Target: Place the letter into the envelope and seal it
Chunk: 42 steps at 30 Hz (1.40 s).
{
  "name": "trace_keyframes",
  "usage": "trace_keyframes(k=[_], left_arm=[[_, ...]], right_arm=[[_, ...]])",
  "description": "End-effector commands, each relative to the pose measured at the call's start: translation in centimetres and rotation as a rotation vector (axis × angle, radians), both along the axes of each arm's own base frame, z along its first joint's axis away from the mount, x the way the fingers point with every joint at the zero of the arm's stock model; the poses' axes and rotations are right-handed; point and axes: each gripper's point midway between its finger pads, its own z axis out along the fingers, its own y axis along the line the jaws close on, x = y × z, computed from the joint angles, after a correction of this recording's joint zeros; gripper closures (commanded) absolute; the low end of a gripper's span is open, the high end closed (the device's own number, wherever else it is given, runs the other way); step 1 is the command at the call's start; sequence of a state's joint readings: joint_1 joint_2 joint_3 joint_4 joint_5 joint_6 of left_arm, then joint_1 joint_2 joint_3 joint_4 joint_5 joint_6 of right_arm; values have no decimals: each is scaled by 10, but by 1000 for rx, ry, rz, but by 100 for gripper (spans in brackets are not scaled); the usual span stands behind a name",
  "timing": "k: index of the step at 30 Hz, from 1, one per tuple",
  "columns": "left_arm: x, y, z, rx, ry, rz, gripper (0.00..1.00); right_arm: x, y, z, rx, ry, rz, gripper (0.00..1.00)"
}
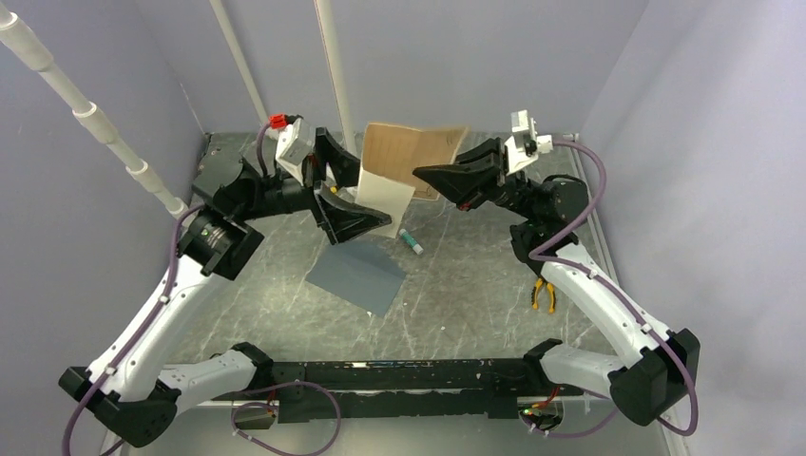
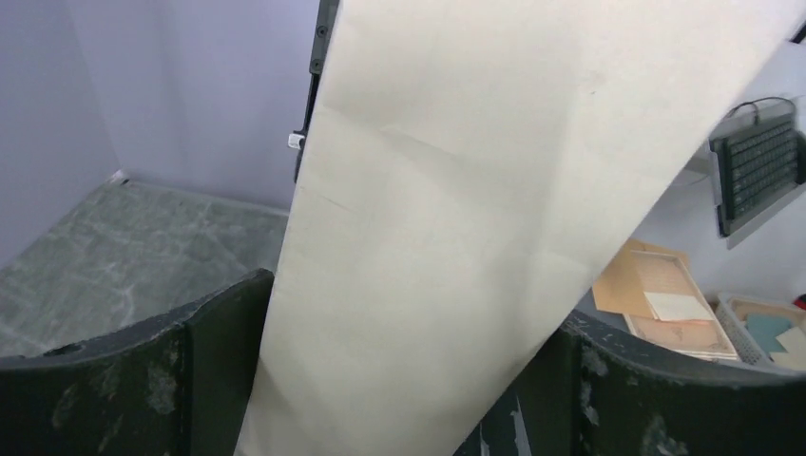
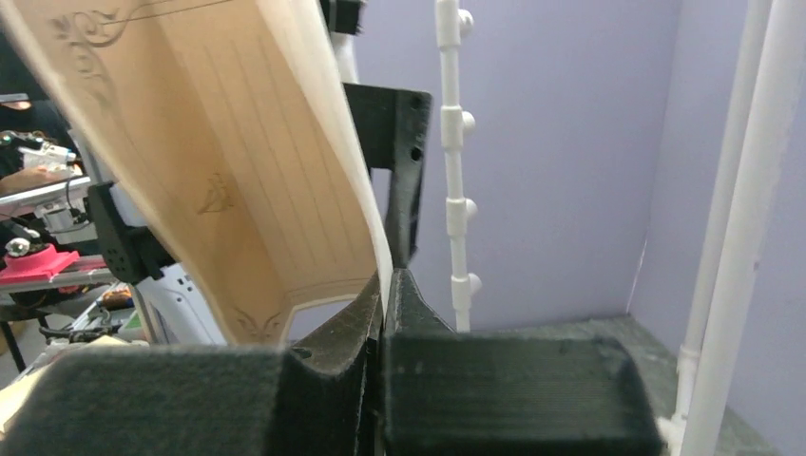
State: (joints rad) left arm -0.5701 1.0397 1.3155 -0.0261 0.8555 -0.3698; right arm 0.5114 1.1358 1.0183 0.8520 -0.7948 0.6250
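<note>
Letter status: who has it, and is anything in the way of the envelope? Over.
Right gripper shut on letter, held aloft. Left gripper open, letter's lower end between its fingers. Envelope flat on table below; small green tube lying close by, apart.

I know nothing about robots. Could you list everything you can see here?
letter: one, tan with a cream back, held in the air over the table's far half
envelope: one, slate-grey, flat on the table, centre-left
tube: one, green with white ends, on the table below the letter
pliers: one, orange handles, on the table by the right arm
table: one, dark marbled
poles: three, white, left and back
left end effector: one, black, open around the letter
right end effector: one, black, shut on the letter's edge
</note>
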Motion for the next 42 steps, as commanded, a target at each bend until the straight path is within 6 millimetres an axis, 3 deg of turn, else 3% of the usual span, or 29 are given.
trace_keyframes(k=[1,8,15,19,26,30,35,42], left_arm=[[-12,-7,30,-115,-40,-121,7],[5,-21,17,-114,61,-141,7],[27,-16,7,-93,98,22,7],[31,-20,5,-72,82,10,7],[-3,-17,27,4,-32,-161,7],[-24,-13,23,20,-60,-256,7],[-20,-14,10,27,-27,-244,7],[-26,-6,8,51,-44,-203,7]], right_arm=[[-20,-8,17,56,-87,28,100],[-4,-2,6,43,-36,1,100],[27,-6,-6,37,-17,-160,100],[15,-9,5,84,-104,-137,100],[-6,-26,24,178,-209,-160,100],[-3,-36,35,244,-222,-217,100],[1,-48,57,341,-274,-287,100],[-11,-57,83,397,-354,-300,100]])
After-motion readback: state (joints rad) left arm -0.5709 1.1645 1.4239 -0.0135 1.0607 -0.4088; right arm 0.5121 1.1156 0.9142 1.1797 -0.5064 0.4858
